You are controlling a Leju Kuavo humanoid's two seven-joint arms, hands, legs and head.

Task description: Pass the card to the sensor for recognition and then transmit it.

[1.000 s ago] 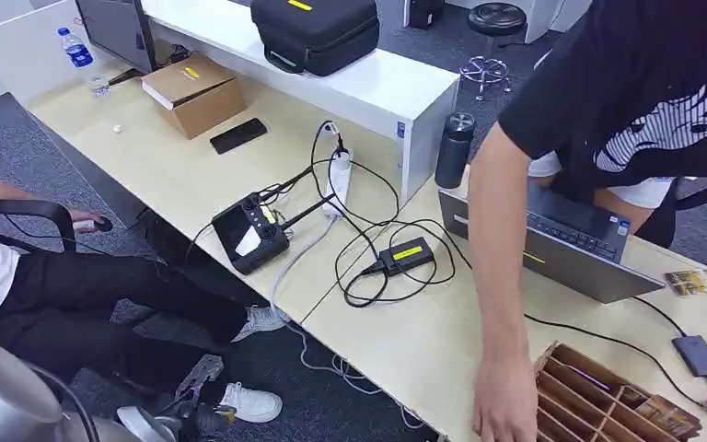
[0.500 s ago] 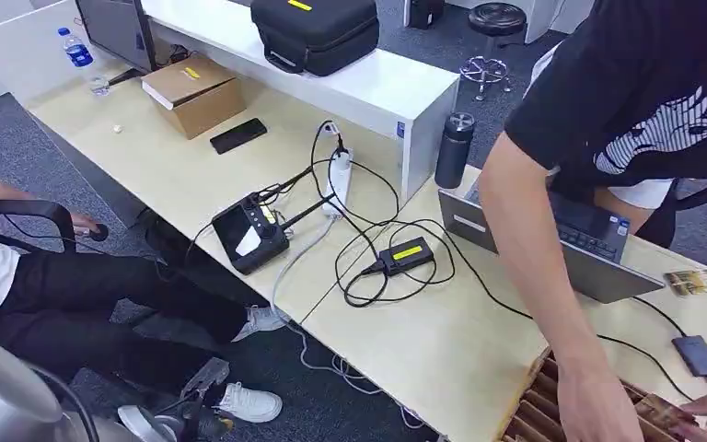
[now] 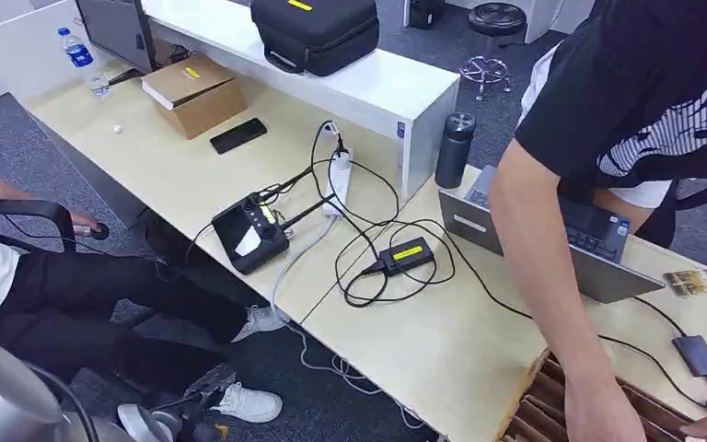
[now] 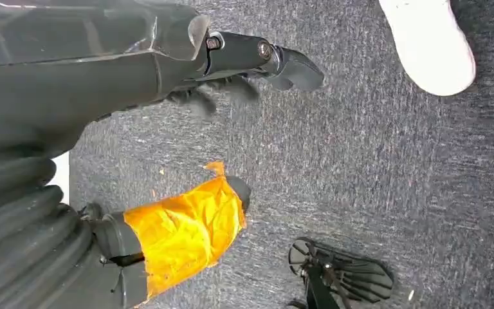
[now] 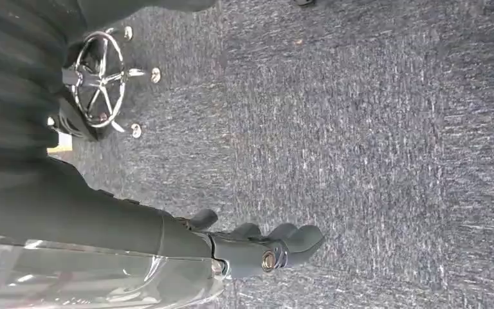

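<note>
Hanging at my sides above grey carpet, my left hand [image 4: 231,64] and right hand [image 5: 257,248] both hold nothing, their dark fingers loosely apart. On the long pale wooden desk [image 3: 423,341], at its near right, a person in a black T-shirt [image 3: 644,101] reaches both hands into a brown cardboard divided card box [image 3: 538,405]. A small dark grey flat sensor [image 3: 698,354] lies just right of it, with a printed card [image 3: 692,282] farther back beside a grey laptop [image 3: 598,267].

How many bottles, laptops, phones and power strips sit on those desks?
Bottles: 2 (clear bottle, black bottle)
Laptop: 1
Phone: 1
Power strip: 1
Total: 5
</note>
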